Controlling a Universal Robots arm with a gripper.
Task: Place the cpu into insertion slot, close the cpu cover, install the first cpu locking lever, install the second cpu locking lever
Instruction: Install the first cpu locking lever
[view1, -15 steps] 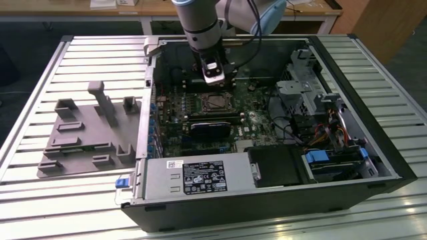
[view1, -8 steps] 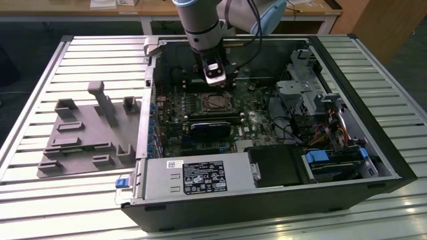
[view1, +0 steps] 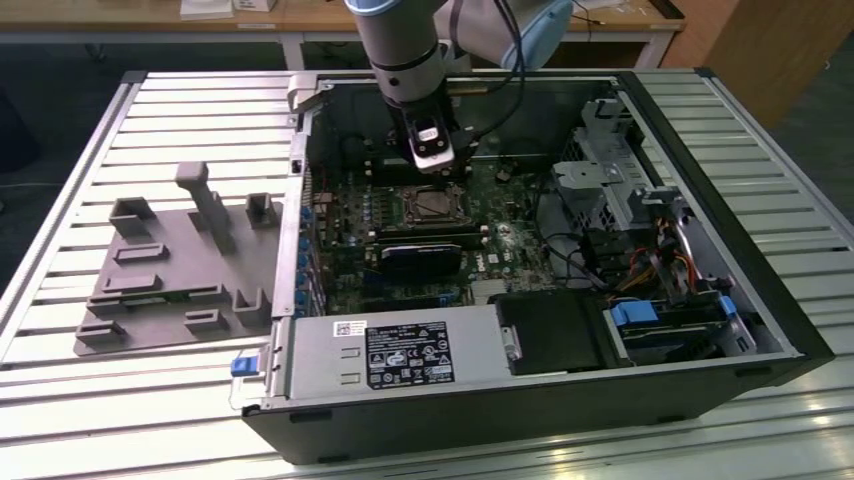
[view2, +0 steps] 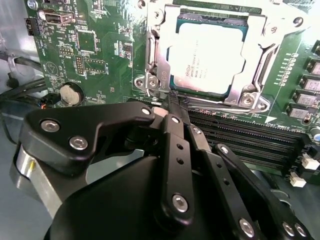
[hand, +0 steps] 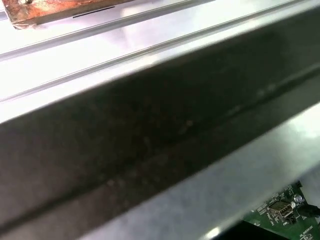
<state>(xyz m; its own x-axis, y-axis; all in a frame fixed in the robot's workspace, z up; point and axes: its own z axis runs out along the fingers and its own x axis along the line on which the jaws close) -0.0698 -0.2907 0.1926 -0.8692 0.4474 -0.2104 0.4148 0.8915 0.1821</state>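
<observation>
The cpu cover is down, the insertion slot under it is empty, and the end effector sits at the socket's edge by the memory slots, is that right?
Not empty. In the second wrist view the cpu lies under the cpu cover, its pale top showing through the window. The rest holds: cover down, end effector at the socket's edge by the memory slots.

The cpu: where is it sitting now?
In the second wrist view, the cpu lies in the insertion slot, framed by the cpu cover, just beyond the pincer.
</observation>
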